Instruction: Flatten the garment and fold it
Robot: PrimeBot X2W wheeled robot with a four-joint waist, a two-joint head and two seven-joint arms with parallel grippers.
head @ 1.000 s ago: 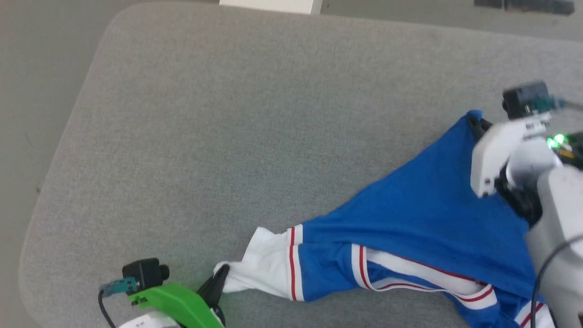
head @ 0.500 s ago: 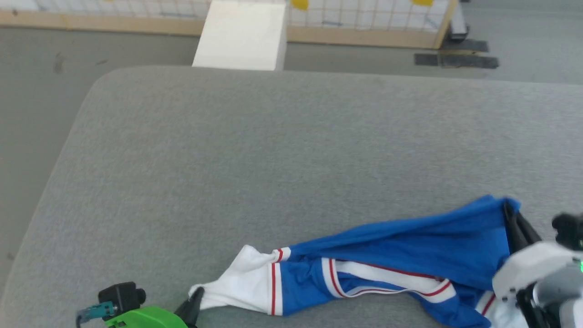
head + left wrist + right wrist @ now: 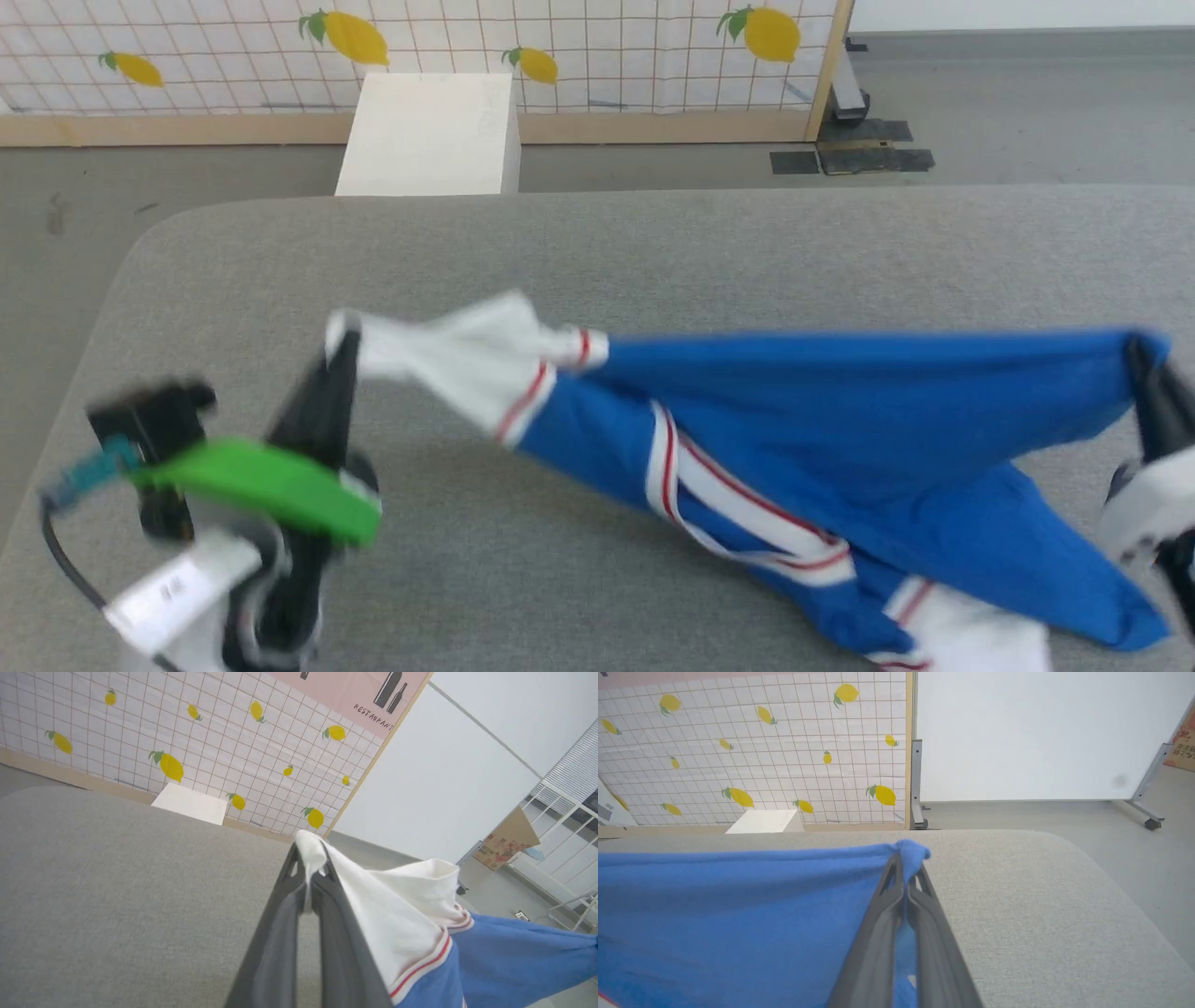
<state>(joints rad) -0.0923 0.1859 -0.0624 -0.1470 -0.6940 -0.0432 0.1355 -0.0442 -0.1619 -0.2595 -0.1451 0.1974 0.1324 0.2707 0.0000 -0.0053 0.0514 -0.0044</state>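
Grey felt-like padding covers the table [image 3: 597, 243] before us, with a lemon-print screen [image 3: 560, 47] and a white box [image 3: 425, 135] on the floor beyond its far edge. Across the near half of the table hangs the garment [image 3: 840, 411], stretched left to right between our two arms. Its upper edge is lifted off the surface, while its lower part, with the red-striped white bands, sags to the padding at the near right.

Our left gripper [image 3: 341, 343] has its fingers pressed together on the tip of the white sleeve [image 3: 457, 359]. The left wrist view shows a small tuft of white cloth poking out above the fingertips. Our right gripper [image 3: 1141, 364] pinches a blue corner [image 3: 913, 851] at the right end in the same way, with cloth bunched over the closed tips.

We judge the cloth to be light, soft and limp: it drapes in folds wherever it is not pulled taut and will not hold a shape. Both grips are on very little fabric, so a sharp tug could slip it free. The sleeve tip looks a poor handle for flattening, since it pulls the body askew. We would rather hold two matching points, such as both shoulders or both hem corners, so the shirt spreads square when laid down.
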